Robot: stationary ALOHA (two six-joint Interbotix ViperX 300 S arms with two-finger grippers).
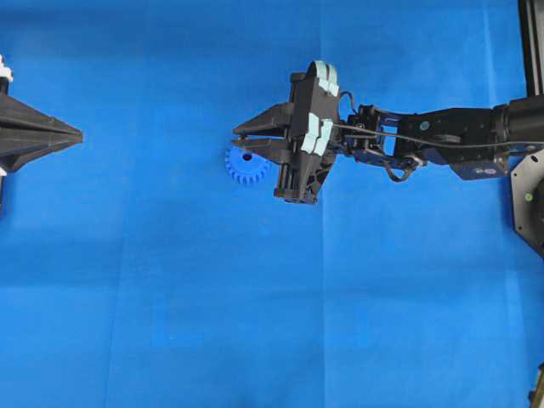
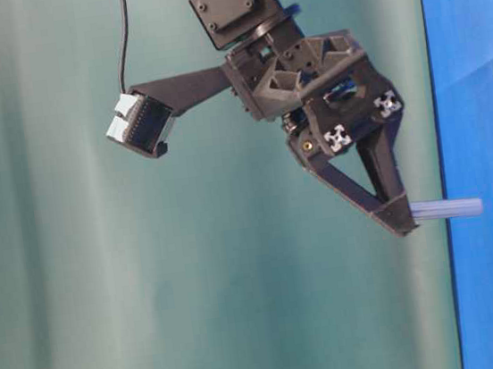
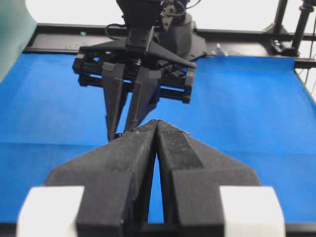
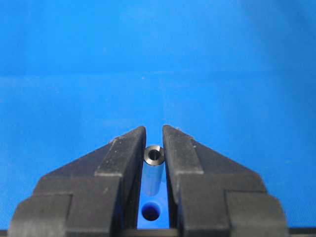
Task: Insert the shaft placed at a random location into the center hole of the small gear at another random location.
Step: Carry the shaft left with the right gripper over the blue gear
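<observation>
My right gripper [image 1: 237, 136] reaches in from the right and is shut on the shaft [image 4: 154, 156], a short silvery pin pinched near the fingertips [image 4: 132, 143]. In the table-level view the shaft [image 2: 447, 208] sticks out of the closed tips toward the blue surface. The small gear [image 1: 246, 167] lies on the cloth partly under the right fingers. Its center hole [image 4: 150, 212] shows dark between the fingers, just behind the shaft's far end. My left gripper [image 1: 80, 134] rests at the far left, well away from the gear, its tips [image 3: 157, 122] pressed together with nothing in them.
A blue cloth [image 1: 170, 297] covers the whole table. A black frame [image 1: 531, 42] and the right arm's base stand at the right edge. A green backdrop [image 2: 58, 262] fills the table-level view.
</observation>
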